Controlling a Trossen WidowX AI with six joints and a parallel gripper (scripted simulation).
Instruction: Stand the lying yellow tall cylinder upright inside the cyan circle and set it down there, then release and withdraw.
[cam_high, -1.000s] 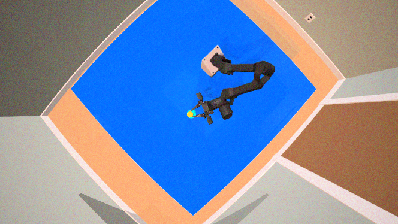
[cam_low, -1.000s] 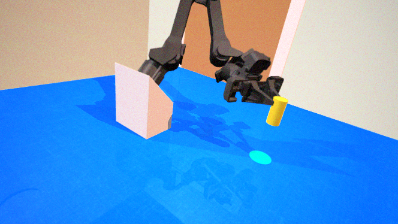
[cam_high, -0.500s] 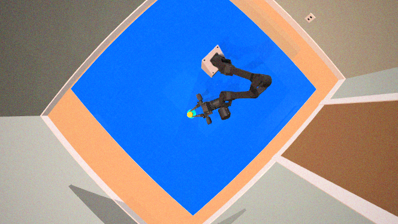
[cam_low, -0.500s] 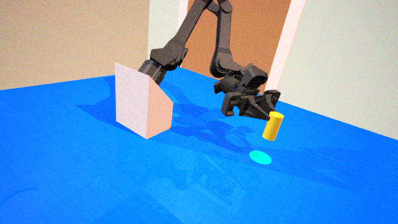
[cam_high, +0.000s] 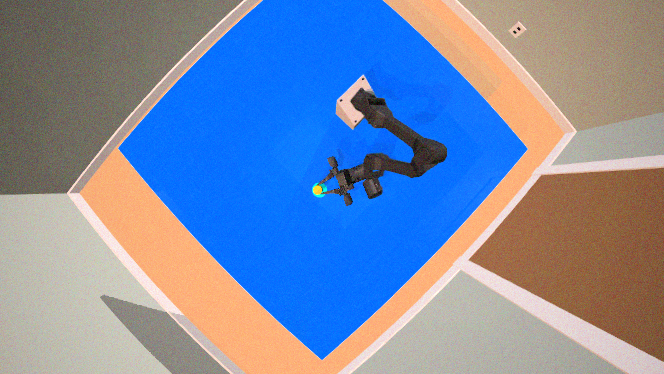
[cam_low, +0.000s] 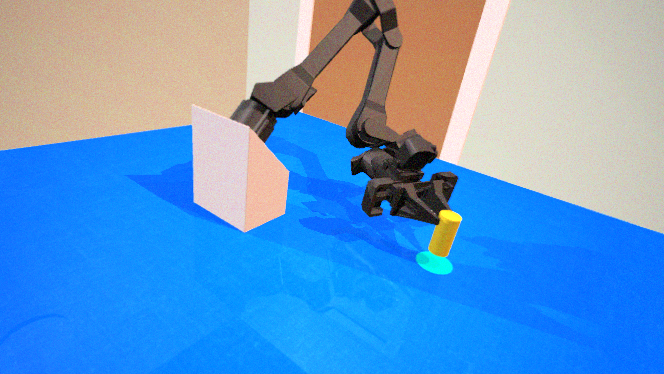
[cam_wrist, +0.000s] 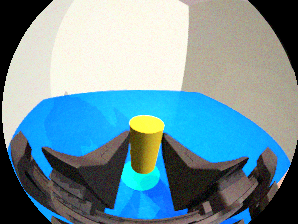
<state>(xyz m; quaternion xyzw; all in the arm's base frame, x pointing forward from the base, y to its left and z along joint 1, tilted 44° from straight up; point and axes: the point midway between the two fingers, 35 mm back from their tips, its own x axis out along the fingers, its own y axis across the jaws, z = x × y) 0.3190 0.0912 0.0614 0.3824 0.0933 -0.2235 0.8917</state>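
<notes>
The yellow tall cylinder (cam_high: 317, 190) (cam_low: 444, 235) (cam_wrist: 145, 147) is held near its top between the fingers and stands about upright. My gripper (cam_high: 321, 189) (cam_low: 444, 217) (cam_wrist: 145, 135) is shut on it. The cyan circle (cam_high: 320, 195) (cam_low: 441, 267) (cam_wrist: 131, 181) lies flat on the blue surface below the cylinder. In the exterior view the cylinder's lower end appears slightly above the circle, with a small shadow on the circle's left part. From above, the cylinder overlaps the circle. Its underside is hidden in the wrist view.
The arm's pale wedge-shaped base (cam_high: 348, 106) (cam_low: 220, 167) stands on the blue surface (cam_high: 240, 150) (cam_low: 125, 280), behind the gripper. The arm's dark links arch above the surface between base and gripper. An orange border and pale walls surround the blue area.
</notes>
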